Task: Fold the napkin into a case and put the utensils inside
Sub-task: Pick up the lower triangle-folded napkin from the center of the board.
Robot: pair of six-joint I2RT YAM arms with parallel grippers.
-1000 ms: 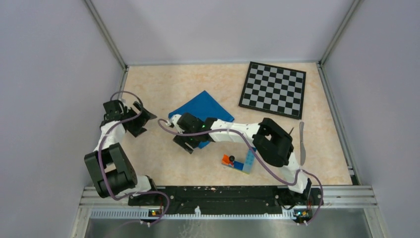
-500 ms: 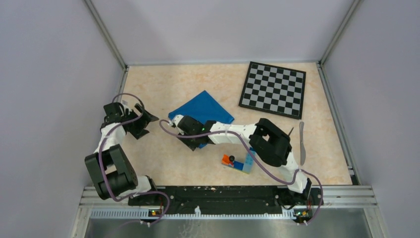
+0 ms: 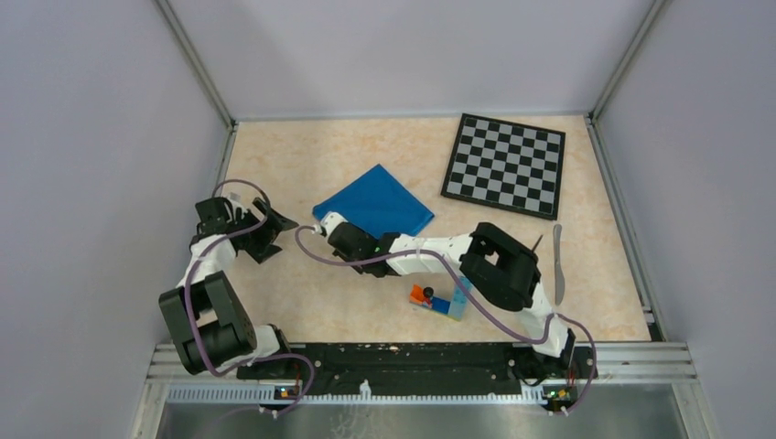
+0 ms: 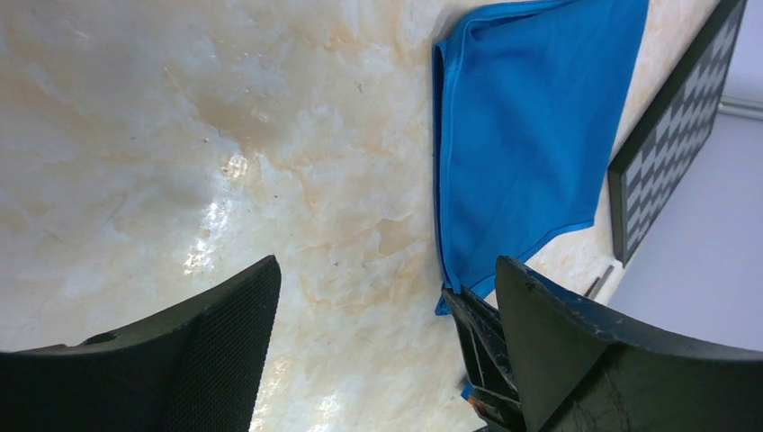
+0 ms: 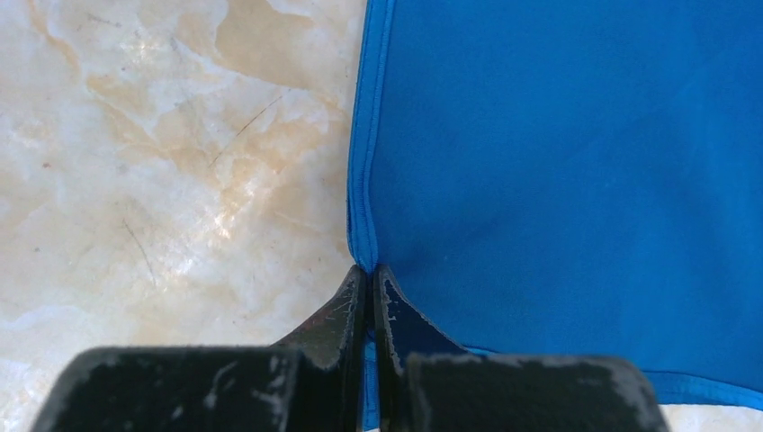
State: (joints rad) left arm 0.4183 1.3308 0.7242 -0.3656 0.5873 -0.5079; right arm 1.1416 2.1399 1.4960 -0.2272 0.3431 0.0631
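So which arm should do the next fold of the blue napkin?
Right. The right jaws are shut on the napkin at its edge, so that arm can probably pull the fold over. The left jaws stand open above bare table, beside the cloth.

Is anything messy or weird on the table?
Nothing is spilled or broken. The napkin lies askew, one edge pinched in the right gripper. Toy bricks sit near that arm, odd beside a table setting.
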